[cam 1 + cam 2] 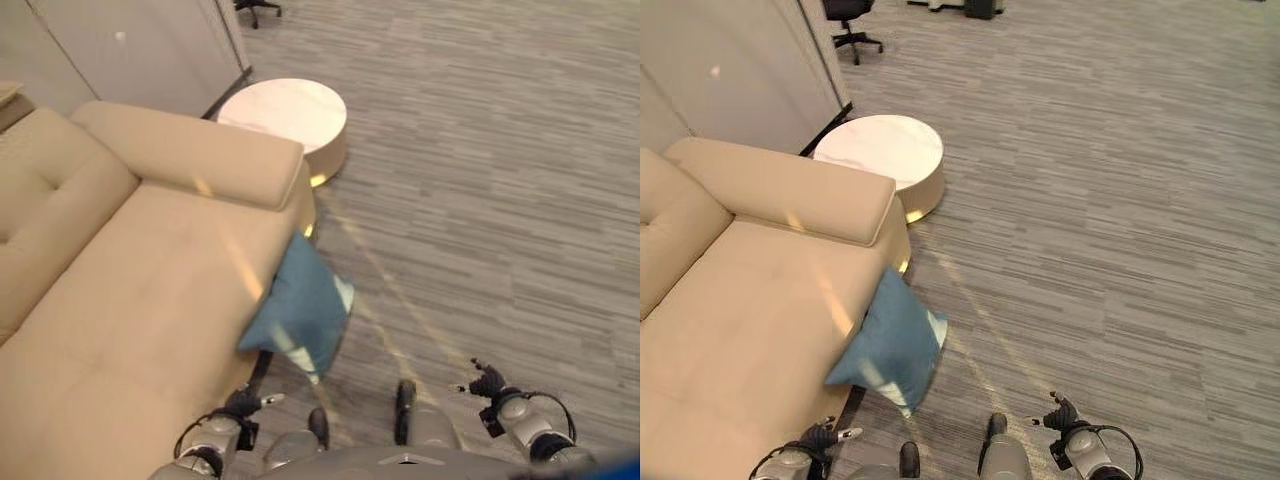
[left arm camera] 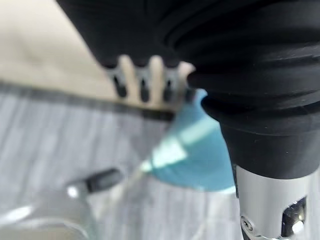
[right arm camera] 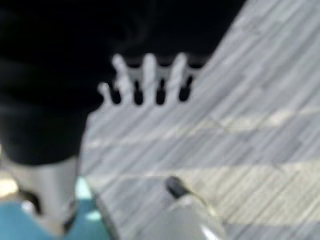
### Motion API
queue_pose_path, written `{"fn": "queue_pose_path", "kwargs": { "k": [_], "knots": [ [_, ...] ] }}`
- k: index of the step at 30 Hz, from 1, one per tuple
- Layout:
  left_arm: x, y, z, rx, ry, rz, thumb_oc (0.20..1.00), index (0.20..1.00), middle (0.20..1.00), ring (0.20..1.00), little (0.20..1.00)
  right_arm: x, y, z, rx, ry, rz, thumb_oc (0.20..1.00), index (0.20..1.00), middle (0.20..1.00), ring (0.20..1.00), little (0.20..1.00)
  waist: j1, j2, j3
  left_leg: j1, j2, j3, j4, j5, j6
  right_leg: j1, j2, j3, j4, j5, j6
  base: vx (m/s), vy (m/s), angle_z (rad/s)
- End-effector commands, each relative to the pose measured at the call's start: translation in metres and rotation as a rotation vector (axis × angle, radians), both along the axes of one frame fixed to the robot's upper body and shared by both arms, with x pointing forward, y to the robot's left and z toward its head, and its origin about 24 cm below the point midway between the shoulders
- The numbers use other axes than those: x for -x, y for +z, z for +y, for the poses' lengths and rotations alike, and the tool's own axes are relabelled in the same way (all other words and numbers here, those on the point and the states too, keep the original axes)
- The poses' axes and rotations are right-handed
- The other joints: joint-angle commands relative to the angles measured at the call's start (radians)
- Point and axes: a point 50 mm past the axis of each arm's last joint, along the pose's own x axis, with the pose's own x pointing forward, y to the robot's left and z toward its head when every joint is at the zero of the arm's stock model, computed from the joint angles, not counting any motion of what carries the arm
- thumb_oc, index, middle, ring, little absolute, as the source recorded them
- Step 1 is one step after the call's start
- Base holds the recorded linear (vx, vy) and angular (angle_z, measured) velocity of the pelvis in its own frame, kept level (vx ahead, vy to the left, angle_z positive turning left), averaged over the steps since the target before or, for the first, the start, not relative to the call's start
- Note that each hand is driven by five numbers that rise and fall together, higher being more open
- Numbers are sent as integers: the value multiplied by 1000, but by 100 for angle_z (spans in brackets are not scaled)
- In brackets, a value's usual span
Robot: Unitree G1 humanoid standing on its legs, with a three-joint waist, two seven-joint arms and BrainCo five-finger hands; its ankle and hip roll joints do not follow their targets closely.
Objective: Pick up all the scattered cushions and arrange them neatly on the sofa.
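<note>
Below centre of the head views, 1 blue square fabric cushion (image 1: 298, 308) leans tilted against the front edge of the beige upholstered sofa (image 1: 130, 300), its lower corner on the grey striped carpet (image 1: 480, 200), so it needs lifting. Left hand (image 1: 243, 402) and right hand (image 1: 487, 382) hover low at the bottom, fingers relaxed and spread, empty.

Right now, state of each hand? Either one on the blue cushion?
Left hand: open, fingers straight, holding nothing, close to the blue cushion but not touching.
Right hand: open, empty, over the floor.

Office lounge: beige sofa (image 1: 130, 290), round table (image 1: 285, 115), swivel chair (image 1: 852, 18), grey carpet (image 1: 480, 200).
</note>
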Motion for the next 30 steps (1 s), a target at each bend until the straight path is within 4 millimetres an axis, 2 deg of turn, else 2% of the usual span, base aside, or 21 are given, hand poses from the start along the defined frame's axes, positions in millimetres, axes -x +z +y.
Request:
{"fn": "queue_pose_path", "kwargs": {
  "k": [1,3,4,6,8,9,10,11,13,15,16,17,18,19,20,21,23,26,30],
  "knots": [
    [-8,7,16,-53,11,-54,1000,1000,1000,1000,1000,3,3,-11,21,-16,-11,1000,1000,1000,1000,1000,1,-93,-9,-15,-37,16,140,-114,-57,-16,-64,21,-10,24,77,96,-323,102],
    [-14,9,13,-45,-8,-73,1000,1000,1000,1000,1000,3,4,-14,19,-31,-27,1000,1000,1000,1000,1000,-9,-107,-6,-67,2,48,214,-122,-74,2,-69,-6,-11,6,69,40,-253,115],
    [-14,9,13,-45,-8,-73,1000,1000,1000,1000,1000,3,4,-14,19,-31,-27,1000,1000,1000,1000,1000,-10,-107,-7,-71,3,46,219,-124,-74,2,-69,-8,-11,6,69,10,-171,114],
    [-16,9,11,-45,-17,-73,1000,1000,1000,1000,1000,4,5,-16,14,-46,-37,1000,1000,1000,1000,1000,-26,-112,5,-120,61,105,282,-112,-78,37,-59,-66,-11,-32,37,5,-201,112],
    [-19,10,8,-45,-38,-75,1000,1000,1000,1000,1000,9,3,-15,5,-60,-27,1000,1000,1000,1000,1000,-41,-116,11,-154,128,216,294,-75,-74,81,-46,-133,-26,-70,17,7,-185,107],
    [-22,11,8,-45,-50,-78,1000,1000,1000,1000,1000,12,1,-15,3,-71,-20,1000,1000,1000,1000,1000,-44,-116,13,-180,142,272,282,-48,-73,98,-40,-165,-39,-78,12,99,-119,162],
    [-23,11,7,-48,-65,-76,1000,1000,1000,1000,1000,13,1,-15,5,-76,-19,1000,1000,1000,1000,1000,-48,-111,14,-206,149,309,269,-35,-87,120,-28,-187,-49,-96,15,125,-69,172],
    [-25,12,8,-52,-74,-79,1000,1000,1000,1000,1000,13,0,-14,1,-82,-18,1000,1000,1000,1000,1000,-49,-110,16,-232,156,366,243,-3,-90,126,-21,-210,-52,-98,9,168,-24,162],
    [-24,13,12,-54,-70,-76,1000,1000,1000,1000,1000,14,-1,-12,-5,-90,-8,1000,1000,1000,1000,1000,-54,-109,5,-224,151,446,197,13,-87,133,-15,-240,-46,-112,7,183,32,115],
    [-15,10,17,-59,-43,-47,1000,1000,1000,1000,1000,14,-3,-8,-13,-81,2,1000,1000,1000,1000,1000,-46,-108,-2,-216,123,434,184,-3,-73,149,-14,-249,-29,-125,12,269,110,56],
    [-12,9,19,-64,-36,-39,1000,1000,1000,1000,1000,15,-4,-6,-13,-77,8,1000,1000,1000,1000,1000,-37,-111,-4,-220,106,404,182,-6,-68,156,-23,-255,-14,-133,18,280,130,1],
    [-9,9,22,-66,-25,-30,1000,1000,1000,1000,1000,14,-4,-3,-20,-72,6,1000,1000,1000,1000,1000,-32,-116,-9,-222,96,397,179,-10,-64,162,-33,-265,4,-137,26,346,210,-12],
    [-6,8,25,-70,-7,-26,1000,1000,1000,1000,1000,15,-6,2,-31,-55,13,1000,1000,1000,1000,1000,-20,-119,-9,-203,69,390,169,-31,-40,157,-52,-256,59,-138,33,252,161,0],
    [-6,8,26,-70,-7,-26,1000,1000,1000,1000,1000,15,-6,2,-32,-55,13,1000,1000,1000,1000,1000,-20,-120,-9,-201,68,391,168,-32,-39,156,-54,-255,62,-139,35,236,171,11],
    [-4,9,29,-72,6,-22,1000,1000,1000,1000,1000,11,-5,4,-37,-48,4,1000,1000,1000,1000,1000,-13,-121,-10,-192,55,388,160,-42,-29,149,-67,-257,103,-141,45,204,158,26],
    [-5,10,34,-89,17,-25,1000,1000,1000,1000,1000,4,-4,10,-53,-36,-18,1000,1000,1000,1000,1000,-14,-120,0,-169,33,378,157,-61,-11,103,-84,-228,226,-119,61,203,157,21],
    [-7,12,37,-100,20,-30,1000,1000,1000,1000,1000,0,-2,12,-60,-26,-33,1000,1000,1000,1000,1000,-16,-119,8,-158,27,375,159,-70,-4,66,-89,-205,285,-110,68,189,105,24],
    [-9,14,41,-106,42,-47,1000,1000,1000,1000,1000,-10,2,17,-69,4,-70,1000,1000,1000,1000,1000,-13,-104,17,-107,10,351,138,-86,-6,34,-96,-209,241,-112,52,168,16,17],
    [-9,14,41,-106,42,-47,1000,1000,1000,1000,1000,-10,2,17,-69,4,-70,1000,1000,1000,1000,1000,-13,-103,17,-107,10,350,138,-86,-6,35,-96,-209,240,-112,52,52,-25,20]
  ]
}}
